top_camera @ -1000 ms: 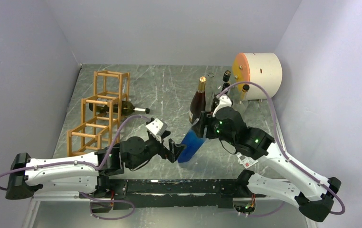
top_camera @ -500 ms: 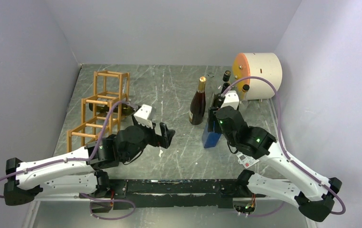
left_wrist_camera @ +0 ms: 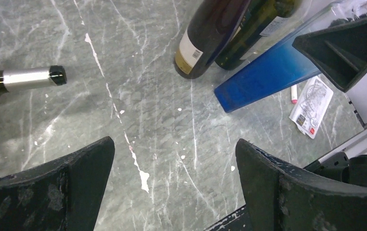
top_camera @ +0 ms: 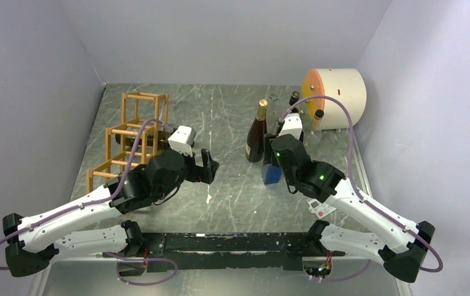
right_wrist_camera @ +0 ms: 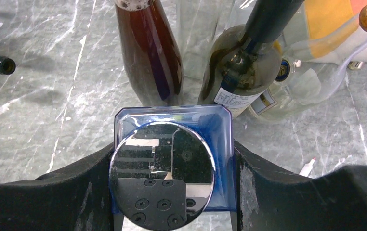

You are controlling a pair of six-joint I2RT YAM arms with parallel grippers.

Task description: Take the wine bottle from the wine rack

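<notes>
The wine rack (top_camera: 116, 161) of thin light-brown bars stands at the left. A dark green wine bottle (top_camera: 135, 139) with a silver foil neck (left_wrist_camera: 27, 78) lies in a middle cell, neck pointing right; its cap also shows in the right wrist view (right_wrist_camera: 1, 64). My left gripper (top_camera: 211, 165) is open and empty over bare table, right of the bottle's neck (left_wrist_camera: 174, 144). My right gripper (top_camera: 274, 159) is shut on a blue square bottle (top_camera: 271, 175) with a chrome cap (right_wrist_camera: 162, 173), which stands upright on the table; the fingers press on both its sides (right_wrist_camera: 173, 159).
A dark red bottle with gold foil (top_camera: 257, 135) and several other bottles (top_camera: 293, 106) stand just behind the blue one. A cream cylinder with an orange face (top_camera: 337, 94) lies at the back right. A paper tag (left_wrist_camera: 311, 103) lies near the right arm.
My left gripper has swung left and back toward the rack. My right gripper has stood the blue bottle upright beside the standing bottles.
</notes>
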